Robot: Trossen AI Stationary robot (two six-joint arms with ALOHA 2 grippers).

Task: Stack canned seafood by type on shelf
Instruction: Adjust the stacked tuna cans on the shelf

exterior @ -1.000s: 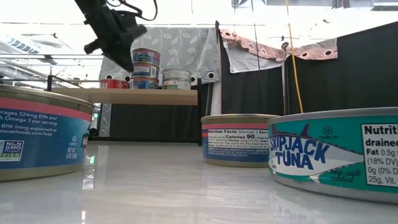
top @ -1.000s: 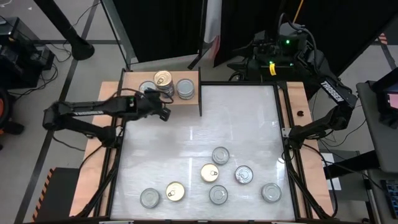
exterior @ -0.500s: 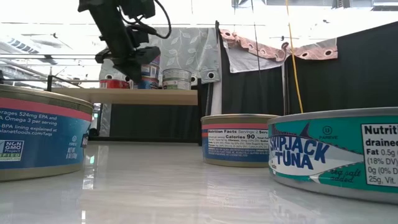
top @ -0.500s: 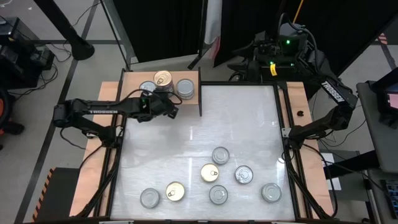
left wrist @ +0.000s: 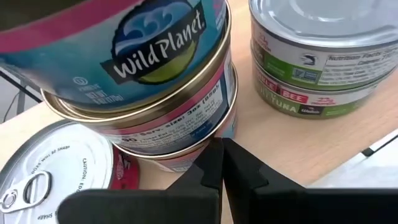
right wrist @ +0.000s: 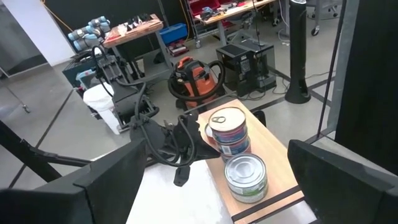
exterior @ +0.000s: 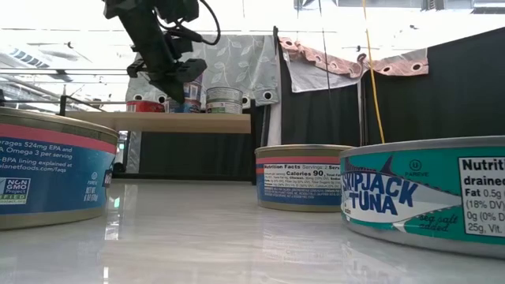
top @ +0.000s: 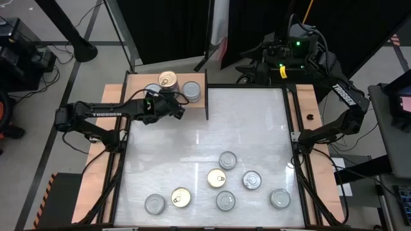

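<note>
Left hand (top: 178, 113) sits at the front edge of the shelf (top: 138, 81) in the upper left of the high view, fingers pressed together with nothing between them, tips just in front of the blue-and-pink stack (left wrist: 149, 81). Up close, that stack is three tins tall, a Wild Planet label on top, gold rims showing. Beside it stands the green-labelled stack (left wrist: 320, 56), two tins with a silver lid. On the stack's other side a single red tin (left wrist: 56, 168) lies low on the shelf board, silver pull-tab lid up. Seen from table height, the left hand (exterior: 170, 83) hangs right in front of those stacks. Down on the table (top: 257, 122), seven loose tins wait in the lower part of the high view, among them a gold-lidded tin (top: 216, 178) near the middle and another gold one (top: 180, 198) at lower left. Right hand (right wrist: 205, 186) is parked at the upper right, fingers spread wide, empty.
</note>
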